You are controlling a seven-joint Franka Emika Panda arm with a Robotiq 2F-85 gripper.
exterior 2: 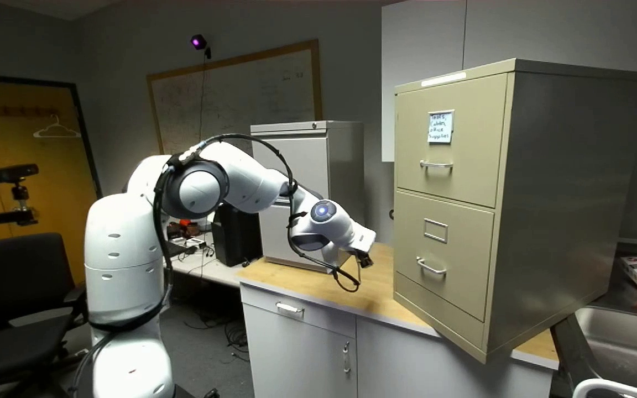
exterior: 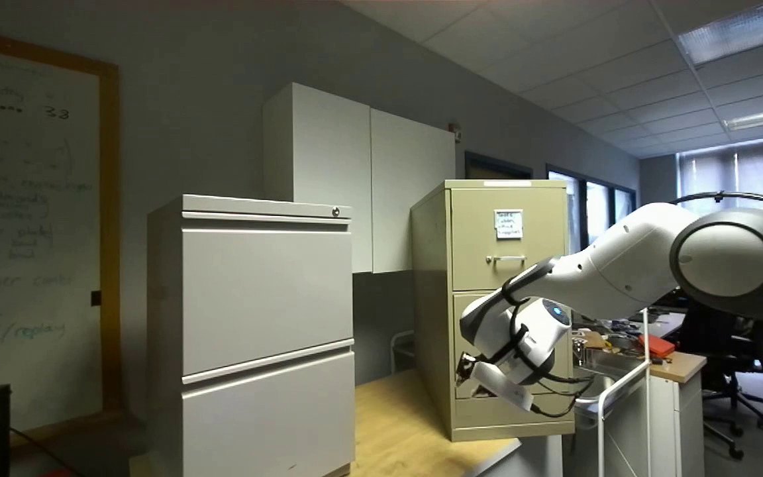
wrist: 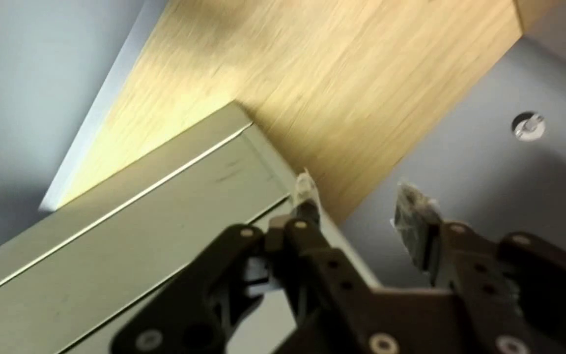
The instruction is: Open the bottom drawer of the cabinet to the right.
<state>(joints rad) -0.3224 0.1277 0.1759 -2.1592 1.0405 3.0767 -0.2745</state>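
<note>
The cabinet (exterior 2: 562, 210) is a tall beige-tan metal filing cabinet in both exterior views (exterior: 431, 318). Its bottom drawer (exterior 2: 462, 249) is shut, with a blank label holder and a metal handle (exterior 2: 431, 266). In an exterior view my arm covers most of this drawer (exterior: 466, 299) and hides its handle. My gripper (exterior: 466, 371) is low, near the drawer's left side, and also shows small in an exterior view (exterior 2: 364, 258). In the wrist view my gripper (wrist: 354, 189) is open with nothing between its fingers. The cabinet's lower front corner lies behind the left finger; the handle is out of view there.
The upper drawer (exterior 2: 479, 138) with a white label card is shut. A light-grey two-drawer cabinet (exterior: 269, 298) stands on the same wooden counter (exterior: 388, 411). A lock (wrist: 528, 126) on a grey face shows in the wrist view. A sink (exterior 2: 628, 342) lies beyond the cabinet.
</note>
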